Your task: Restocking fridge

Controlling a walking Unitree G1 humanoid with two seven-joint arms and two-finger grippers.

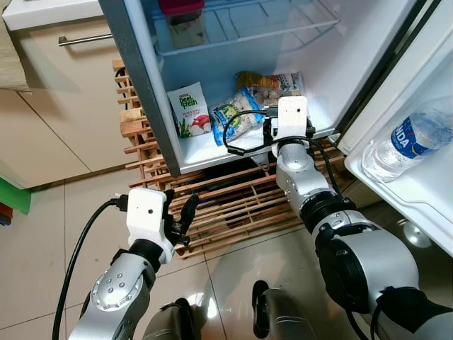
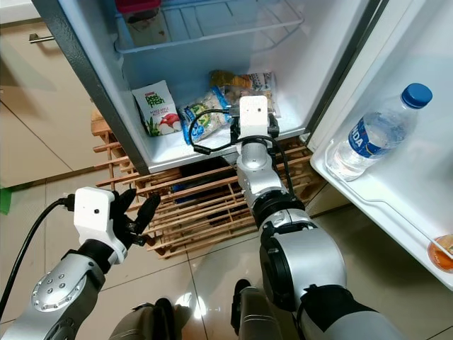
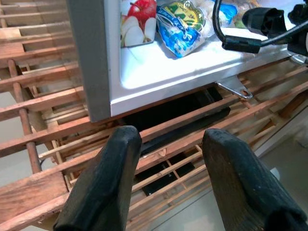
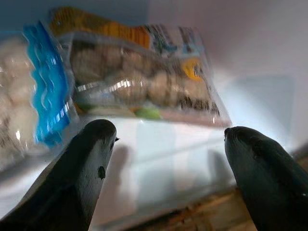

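Note:
The fridge (image 1: 134,78) stands open. On its bottom shelf lie a green-and-white pouch with apples (image 1: 191,110), a blue-edged bag of white balls (image 1: 237,113) and a clear bag of brown balls (image 4: 139,79). My right gripper (image 4: 168,168) is open at the shelf's front edge, just short of the brown-ball bag, with nothing between its fingers. My left gripper (image 3: 171,183) is open and empty, low over the wooden pallet (image 3: 43,101) in front of the fridge.
A water bottle (image 2: 375,134) stands in the open door's rack (image 2: 396,205) on the right. A wire shelf (image 1: 248,25) above holds a red-lidded container (image 1: 180,21). A cabinet (image 1: 64,92) stands left of the fridge. Tiled floor (image 1: 42,248) is below.

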